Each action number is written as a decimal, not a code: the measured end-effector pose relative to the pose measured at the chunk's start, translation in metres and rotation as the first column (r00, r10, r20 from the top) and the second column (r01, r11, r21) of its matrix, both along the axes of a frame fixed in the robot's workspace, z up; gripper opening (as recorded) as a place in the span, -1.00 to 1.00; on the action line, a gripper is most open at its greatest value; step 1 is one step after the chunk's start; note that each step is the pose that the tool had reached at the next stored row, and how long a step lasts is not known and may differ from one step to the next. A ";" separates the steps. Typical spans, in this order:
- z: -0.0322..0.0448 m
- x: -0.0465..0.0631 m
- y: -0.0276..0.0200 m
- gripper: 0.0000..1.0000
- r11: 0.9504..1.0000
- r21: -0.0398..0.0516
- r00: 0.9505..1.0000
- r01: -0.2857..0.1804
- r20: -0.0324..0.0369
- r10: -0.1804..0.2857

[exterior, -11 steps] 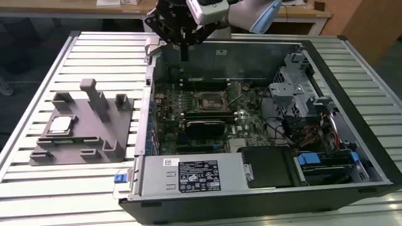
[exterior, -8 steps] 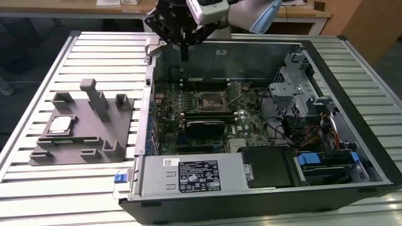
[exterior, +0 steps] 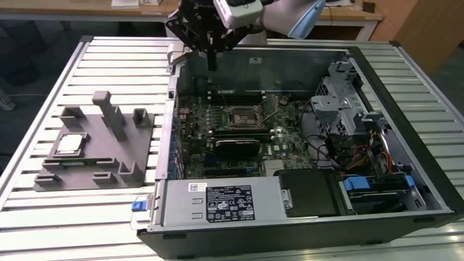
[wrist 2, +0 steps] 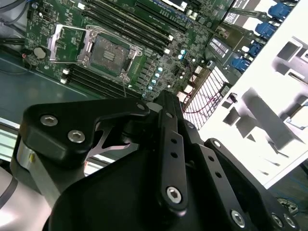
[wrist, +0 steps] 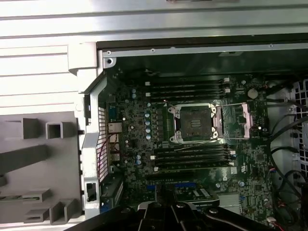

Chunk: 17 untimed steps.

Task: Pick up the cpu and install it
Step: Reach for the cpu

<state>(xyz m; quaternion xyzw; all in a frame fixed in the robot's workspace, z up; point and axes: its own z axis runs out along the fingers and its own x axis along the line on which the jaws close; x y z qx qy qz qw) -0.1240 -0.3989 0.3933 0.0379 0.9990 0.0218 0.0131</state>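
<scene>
- cpu (exterior: 69, 144) sits in the tray (exterior: 108, 160), not picked up yet
- claw (exterior: 212, 66) looks closed and empty, over the case (exterior: 290, 68)
- socket (exterior: 240, 116) open and bare

Bench (exterior: 65, 223): pale ribbed metal slats.
Desk (exterior: 58, 11): light wood, behind the bench.
Floor (exterior: 36, 65): dark grey, at the exterior view's left.
Panel (exterior: 427, 27): brown wood, at the exterior view's right.
</scene>
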 end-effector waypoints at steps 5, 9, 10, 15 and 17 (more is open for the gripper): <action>0.0000 -0.003 0.0000 -0.79 1.000 0.000 1.000 0.000 0.000 0.000; -0.0002 -0.007 0.0000 -0.79 1.000 0.000 1.000 0.000 0.000 0.000; -0.0002 -0.007 0.0000 -0.79 1.000 0.000 1.000 0.000 0.000 0.000; -0.0005 -0.010 0.0000 -0.79 1.000 0.000 1.000 0.000 0.000 0.000; -0.0006 -0.011 0.0000 -0.79 1.000 0.000 1.000 0.000 0.000 0.000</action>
